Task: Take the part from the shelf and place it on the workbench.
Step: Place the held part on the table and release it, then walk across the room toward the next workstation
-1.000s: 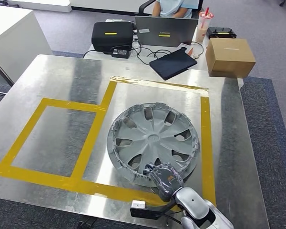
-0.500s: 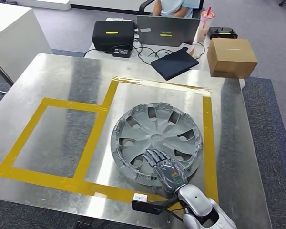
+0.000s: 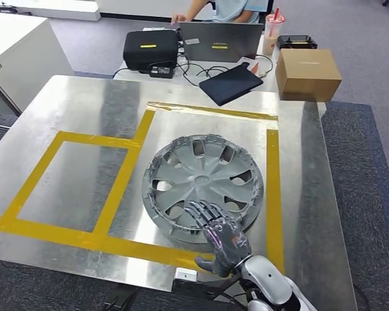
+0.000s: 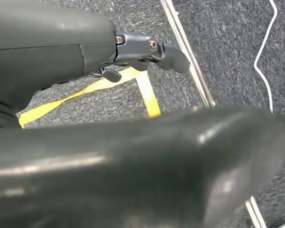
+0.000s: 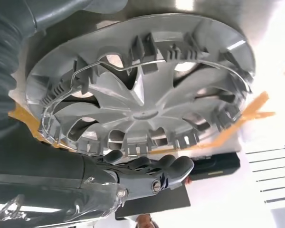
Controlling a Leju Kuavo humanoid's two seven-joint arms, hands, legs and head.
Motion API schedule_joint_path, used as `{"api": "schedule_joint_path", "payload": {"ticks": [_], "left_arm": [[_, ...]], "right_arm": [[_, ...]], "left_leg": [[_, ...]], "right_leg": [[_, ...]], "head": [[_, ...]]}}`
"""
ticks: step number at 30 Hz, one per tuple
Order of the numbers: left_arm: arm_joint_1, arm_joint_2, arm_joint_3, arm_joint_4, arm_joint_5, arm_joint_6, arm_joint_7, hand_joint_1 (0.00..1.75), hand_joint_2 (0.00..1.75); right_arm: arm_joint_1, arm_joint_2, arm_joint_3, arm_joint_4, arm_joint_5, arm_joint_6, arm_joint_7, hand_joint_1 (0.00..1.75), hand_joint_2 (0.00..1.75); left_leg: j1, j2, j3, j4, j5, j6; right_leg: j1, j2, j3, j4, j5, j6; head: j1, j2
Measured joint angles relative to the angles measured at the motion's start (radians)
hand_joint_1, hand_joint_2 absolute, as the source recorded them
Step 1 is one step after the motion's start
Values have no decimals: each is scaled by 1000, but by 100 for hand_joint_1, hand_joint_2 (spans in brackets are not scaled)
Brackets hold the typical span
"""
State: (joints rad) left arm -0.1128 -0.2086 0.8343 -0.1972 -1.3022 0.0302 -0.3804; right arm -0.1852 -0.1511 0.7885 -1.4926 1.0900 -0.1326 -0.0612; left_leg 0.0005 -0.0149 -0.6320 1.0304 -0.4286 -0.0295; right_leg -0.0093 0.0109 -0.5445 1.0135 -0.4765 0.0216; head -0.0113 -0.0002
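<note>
A grey plastic wheel cover (image 3: 203, 188) is lying flat inside the taped square on the steel counter (image 3: 75, 103), the right hand (image 3: 221, 236) hovering open-fingered at its near rim, holding nothing. It is looking light, stiff, brittle-clipped: best gripped by rim or spoke opening.

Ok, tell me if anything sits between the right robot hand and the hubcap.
Nothing visible does. The right robot hand is open, fingers spread over the near rim of the hubcap, which lies flat on the workbench inside the yellow tape square.
</note>
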Motion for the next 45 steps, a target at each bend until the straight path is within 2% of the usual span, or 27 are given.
{"api": "schedule_joint_path", "payload": {"ticks": [3,5,6,8,10,11,14,16,18,19,20,22,23,25,26,28,30,31,33,34,35,36,38,40,41,43,45], "left_arm": [[1,0,0,0,8,1,-5,0,0],[2,0,1,0,14,1,-7,0,0],[3,0,1,0,16,1,-8,0,0],[3,0,2,0,21,4,-11,0,0],[2,-1,2,0,28,7,-15,0,0],[2,-2,3,0,30,8,-17,0,0],[8,-2,6,0,34,11,-20,0,0],[10,-1,8,0,35,12,-22,0,0],[10,-1,9,0,35,12,-23,0,0],[10,-1,9,0,36,13,-23,0,0],[10,-1,9,0,38,15,-25,0,0],[12,-2,10,0,45,23,-28,0,0],[13,-3,11,0,48,27,-30,0,0],[17,-5,14,0,52,33,-35,0,0],[18,-6,15,0,53,34,-37,0,0],[21,-7,17,0,55,36,-40,0,0],[25,-8,22,0,56,38,-42,0,0],[26,-7,24,0,57,39,-43,0,0],[26,-7,26,0,57,40,-44,0,0],[26,-7,27,0,58,41,-45,0,0],[26,-7,28,0,58,42,-45,0,0],[26,-7,29,0,59,42,-46,0,0],[25,-6,31,0,59,43,-47,0,0],[21,-8,31,0,60,43,-49,0,0],[19,-9,32,0,61,43,-50,0,0],[20,-10,33,0,65,45,-52,0,0],[24,-9,36,0,68,49,-55,0,0]], "right_arm": [[26,0,-9,-56,-63,-11,-4,0,175],[52,0,-16,-95,-104,-24,-7,0,175],[65,0,-20,-114,-119,-30,-7,0,175],[93,0,-31,-155,-142,-49,-8,0,175],[128,0,-47,-200,-159,-81,-13,0,175],[149,0,-54,-223,-164,-100,-17,0,175],[209,0,-73,-276,-167,-137,-26,0,175],[236,0,-81,-298,-167,-141,-28,0,175],[251,0,-87,-314,-165,-144,-28,0,87],[259,0,-91,-320,-159,-149,-28,0,44],[268,0,-94,-325,-149,-159,-27,0,0],[296,-2,-103,-342,-120,-199,-23,0,0],[313,-4,-108,-355,-105,-227,-21,0,0],[346,-16,-113,-388,-82,-292,-12,0,0],[360,-24,-115,-405,-76,-324,-6,0,0],[388,-45,-117,-433,-73,-385,12,0,0],[412,-69,-113,-453,-73,-446,41,0,0],[423,-80,-109,-461,-72,-475,55,0,0],[444,-100,-102,-472,-71,-518,80,0,0],[453,-108,-99,-476,-70,-531,89,0,0],[460,-115,-97,-478,-69,-541,96,0,0],[466,-120,-96,-480,-68,-549,101,0,0],[476,-128,-93,-485,-64,-555,108,0,0],[486,-134,-93,-493,-59,-557,111,0,0],[493,-136,-94,-498,-58,-557,107,0,0],[516,-136,-103,-506,-71,-559,81,0,0],[553,-120,-130,-509,-107,-561,23,0,0]], "left_leg": [[4,3,-65,185,-129,-14],[6,3,-71,252,-149,-18],[7,4,-47,229,-130,-18],[10,4,50,95,-82,-18],[10,1,127,-23,-67,-12],[9,0,138,-46,-69,-7],[7,2,122,-52,-55,22],[7,6,104,-54,-37,41],[4,7,79,-53,-18,49],[1,7,66,-53,-8,50],[-1,8,54,-52,1,51],[-5,7,32,-52,19,51],[-7,6,24,-51,28,50],[-10,4,13,-50,44,43],[-10,4,10,-50,52,38],[-8,6,8,-51,65,26],[-6,7,-4,-30,34,14],[-4,7,-17,6,-9,8],[1,7,-49,129,-114,-3],[3,7,-60,191,-144,-7],[6,7,-58,229,-150,-10],[7,8,-41,233,-133,-13],[12,8,45,140,-83,-17],[13,6,149,-4,-79,-14],[12,5,178,-49,-88,-7],[7,3,180,-71,-90,15],[6,9,162,-70,-72,34]], "right_leg": [[-1,-8,-28,0,21,-12],[-1,-13,-47,1,34,-10],[-1,-14,-55,1,41,-8],[-1,-15,-67,2,52,1],[2,-16,-74,3,63,14],[3,-16,-77,3,69,20],[-1,-16,-88,6,72,38],[-3,-14,-116,71,6,46],[-1,-13,-155,205,-88,49],[-1,-13,-165,263,-113,48],[0,-13,-160,289,-115,46],[5,-13,-93,230,-71,37],[8,-13,-36,155,-53,30],[15,-14,64,9,-48,19],[18,-14,85,-30,-55,16],[19,-14,80,-43,-47,9],[16,-16,63,-46,-26,-6],[13,-17,52,-48,-13,-12],[12,-18,27,-47,11,-16],[12,-18,13,-45,24,-15],[11,-18,-3,-43,36,-13],[10,-18,-19,-40,46,-10],[7,-18,-49,-31,64,0],[7,-18,-71,-18,78,12],[9,-18,-77,-14,86,18],[7,-19,-83,-15,105,29],[2,-17,-95,1,81,39]], "head": [[-10,0],[-11,0],[-11,0],[-13,0],[-16,0],[-17,0],[-17,0],[-13,0],[-9,0],[-8,0],[-8,0],[-8,0],[-8,0],[-10,0],[-10,0],[-10,0],[-10,0],[-11,0],[-16,0],[-17,0],[-18,0],[-18,0],[-19,0],[-23,0],[-25,0],[-25,0],[-23,0]]}}
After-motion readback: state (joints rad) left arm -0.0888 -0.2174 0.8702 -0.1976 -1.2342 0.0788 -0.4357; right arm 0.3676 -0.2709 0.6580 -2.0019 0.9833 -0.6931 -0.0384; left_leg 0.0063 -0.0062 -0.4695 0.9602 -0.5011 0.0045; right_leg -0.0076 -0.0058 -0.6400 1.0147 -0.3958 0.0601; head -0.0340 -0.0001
